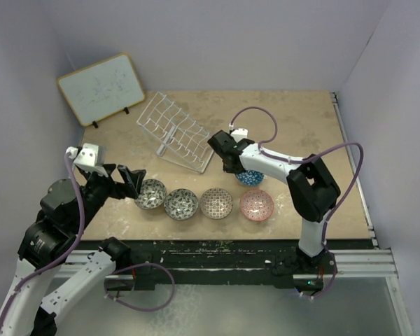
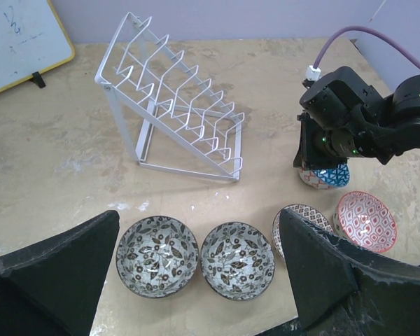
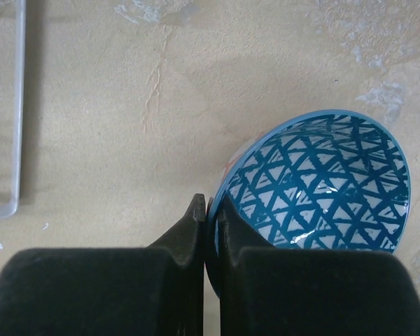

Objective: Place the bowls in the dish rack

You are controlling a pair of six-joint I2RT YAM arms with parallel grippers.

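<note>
My right gripper (image 3: 208, 208) is shut on the near rim of the blue bowl (image 3: 322, 183), one finger inside and one outside. The blue bowl (image 1: 250, 178) sits tilted on the table just right of the dish rack (image 1: 175, 134), a white wire rack with nothing in it (image 2: 175, 105). In front lies a row of bowls: two grey-black bowls (image 2: 157, 257) (image 2: 237, 260), a beige-brown bowl (image 1: 216, 203) and a pink-red bowl (image 1: 256, 205). My left gripper (image 2: 199, 218) hangs open above the two grey-black bowls, touching nothing. Its right finger hides part of the beige-brown bowl (image 2: 299, 214).
A wood-framed whiteboard (image 1: 101, 87) leans at the back left, beyond the rack. Purple walls close in the table on the left, back and right. The rack's lower wire frame (image 3: 18, 105) shows at the left edge of the right wrist view.
</note>
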